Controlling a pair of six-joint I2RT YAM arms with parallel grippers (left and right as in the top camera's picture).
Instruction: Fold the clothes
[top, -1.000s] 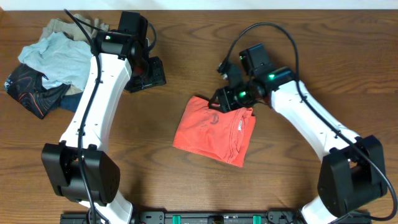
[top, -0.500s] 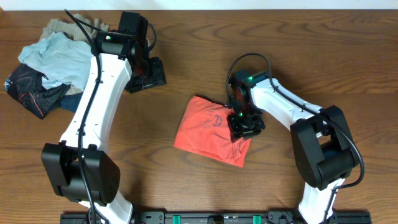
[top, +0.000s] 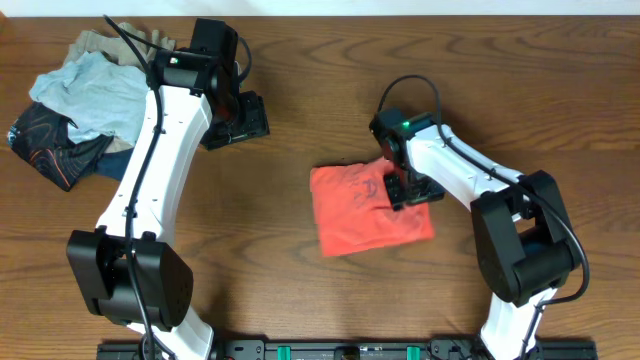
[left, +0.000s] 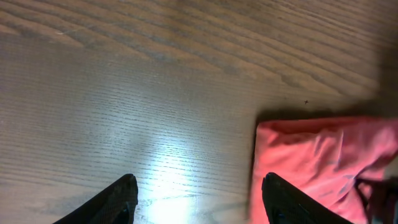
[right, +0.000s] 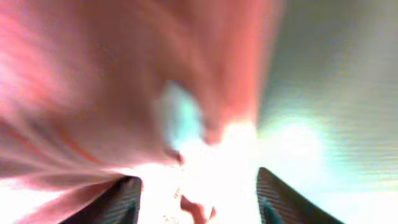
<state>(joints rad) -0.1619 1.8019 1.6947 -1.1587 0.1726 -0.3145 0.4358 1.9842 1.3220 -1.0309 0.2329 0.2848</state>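
**Folded shirt on the worktop, right arm at its edge**
Overhead: the coral T-shirt (top: 365, 210) lay as a folded rectangle right of centre on the worktop (top: 300, 300), with the right gripper (top: 410, 190) on its right edge and the left gripper (top: 235, 120) at upper left. Left wrist: jaws released over bare wood, shirt at lower right. Right wrist: blurred, jaws parted above red cloth. The fold looked nearly finished; the next move probably called for lifting clear without dragging it.
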